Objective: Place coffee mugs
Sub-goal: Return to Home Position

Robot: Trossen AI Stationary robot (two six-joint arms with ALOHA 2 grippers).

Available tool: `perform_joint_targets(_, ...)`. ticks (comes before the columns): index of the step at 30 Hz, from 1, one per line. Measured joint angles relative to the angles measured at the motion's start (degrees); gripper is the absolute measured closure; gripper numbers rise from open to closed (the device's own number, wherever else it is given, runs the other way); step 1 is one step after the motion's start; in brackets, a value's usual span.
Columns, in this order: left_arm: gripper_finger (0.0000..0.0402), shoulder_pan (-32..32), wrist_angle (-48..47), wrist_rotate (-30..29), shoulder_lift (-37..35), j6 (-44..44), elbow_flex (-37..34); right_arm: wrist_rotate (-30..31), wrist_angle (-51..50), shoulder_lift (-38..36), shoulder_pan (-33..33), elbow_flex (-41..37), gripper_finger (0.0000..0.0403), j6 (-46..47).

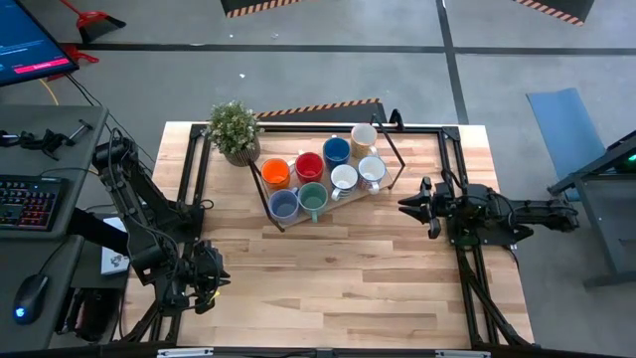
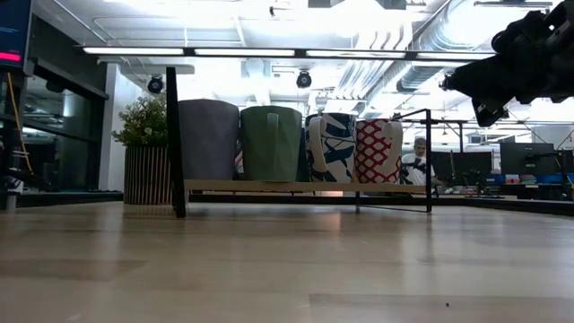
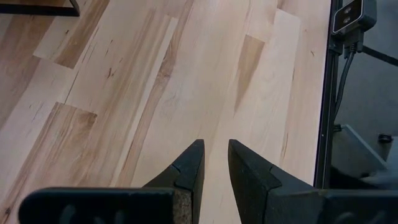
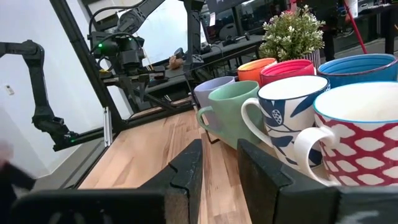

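Note:
Eight mugs stand upright on a low wooden board (image 2: 296,187) in a black wire frame at the table's far middle: orange (image 1: 275,172), red (image 1: 309,166), bright blue (image 1: 336,151), cream (image 1: 364,136), grey-blue (image 1: 283,204), green (image 1: 312,198) and two patterned white ones (image 1: 344,179) (image 1: 371,170). My right gripper (image 1: 405,206) hovers just right of the board, above the table, a little open and empty, pointing at the mugs. In its wrist view (image 4: 219,155) the green mug (image 4: 233,112) is straight ahead. My left gripper (image 3: 216,158) is a little open and empty, well above the table at the near left (image 1: 212,281).
A potted green plant (image 1: 236,130) stands at the far left beside the board. Black frame rails run along the table's left and right sides (image 1: 467,278). Bare wood spreads over the table's near half (image 1: 338,278). A person sits far behind the table (image 2: 414,161).

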Motion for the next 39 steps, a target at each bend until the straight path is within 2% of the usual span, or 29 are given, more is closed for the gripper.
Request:
perform_joint_targets(5, 0.0342, 0.00, 0.00, 0.30, -0.04, 0.00, 0.01, 0.02, 0.00, 0.00, 0.00, -0.02, 0.0318, -0.02)
perform_joint_targets(8, 0.0342, 0.18, 0.23, 3.05, -2.58, -0.48, 0.01, 0.02, 0.02, 0.00, 0.00, -0.02, 0.0318, -0.02)
perform_joint_targets(9, 0.0342, 0.82, 0.81, 1.88, -3.84, -1.13, 0.00, 0.03, 0.02, 0.00, 0.00, -0.02, 0.0318, -0.02)
perform_joint_targets(11, 0.0341, 2.65, 1.36, -4.40, -6.79, 0.92, 0.00, 0.03, 0.02, 0.02, 0.00, -0.02, 0.0318, -0.02)
perform_joint_targets(13, 0.0341, 4.41, 2.39, -12.25, -10.78, 9.30, -0.06, 0.04, 0.02, 0.02, 0.00, -0.02, 0.0318, -0.02)
perform_joint_targets(15, 0.0337, 5.97, 7.22, -17.70, -15.55, 21.75, -1.04, 0.04, 0.02, 0.04, 0.00, -0.02, 0.0318, -0.02)
perform_joint_targets(18, 0.0328, 9.44, 19.21, -19.81, -23.89, 43.87, -4.69, 0.04, 0.02, 0.04, 0.00, -0.02, 0.0318, -0.02)
perform_joint_targets(20, 0.0320, 12.41, 29.62, -16.57, -29.05, 55.42, -7.97, 0.06, 0.02, 0.15, 0.00, -0.02, 0.0318, -0.02)
perform_joint_targets(23, 0.0310, 17.86, 45.31, -5.55, -35.53, 71.63, -14.23, 0.04, 0.02, 0.17, 0.00, -0.02, 0.0318, -0.02)
perform_joint_targets(26, 0.0305, 25.67, 56.69, 6.43, -40.52, 79.34, -21.34, 0.05, 0.03, 0.17, 0.00, -0.02, 0.0318, -0.02)
perform_joint_targets(30, 0.0305, 38.85, 61.06, 18.48, -45.80, 74.15, -29.14, 0.04, 0.02, 0.17, 0.00, -0.04, 0.0318, -0.02)
perform_joint_targets(32, 0.0306, 44.85, 62.09, 21.98, -48.67, 71.43, -32.25, 0.04, 0.02, 0.17, 0.00, -0.04, 0.0318, -0.02)
perform_joint_targets(35, 0.0307, 51.02, 64.35, 22.61, -53.40, 68.93, -35.60, 0.04, 0.02, 0.17, 0.00, -0.04, 0.0318, -0.01)
perform_joint_targets(39, 0.0305, 55.78, 63.82, 23.59, -60.93, 66.12, -39.67, 0.04, 0.02, 0.17, 0.00, -0.04, 0.0318, -0.02)
